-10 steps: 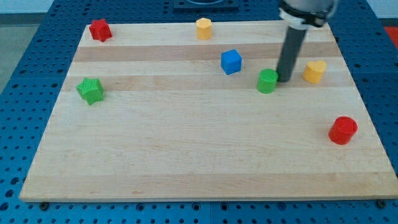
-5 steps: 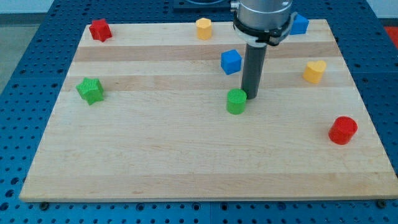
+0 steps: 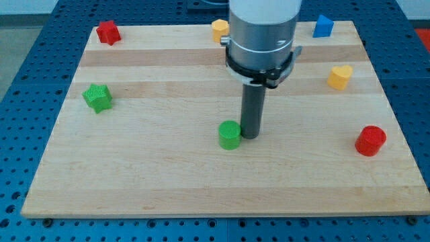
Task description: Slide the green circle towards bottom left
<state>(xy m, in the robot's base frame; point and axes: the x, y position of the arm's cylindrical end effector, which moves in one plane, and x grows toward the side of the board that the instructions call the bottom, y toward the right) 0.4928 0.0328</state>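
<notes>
1. Locate the green circle [image 3: 229, 134] just below the centre of the desk [image 3: 134, 175]. My tip [image 3: 250, 137] stands against it at its 3 o'clock side, touching or very nearly so.
2. Treat the push as mid-stroke: the circle sits well short of the desk's 7 o'clock corner.
3. For the next move, you would likely shift the contact toward the circle's 1 o'clock edge, then drive toward 7 o'clock; a purely sideways push risks missing the corner.
4. Note that this arm carries no jaws; only a rod is fitted, so there is nothing to open or close.
5. Check the path: the green star [image 3: 97, 97] lies at 10 o'clock of the circle, well apart.
6. The desk is pale striped wood, resting on a blue perforated base [image 3: 20, 81].
</notes>
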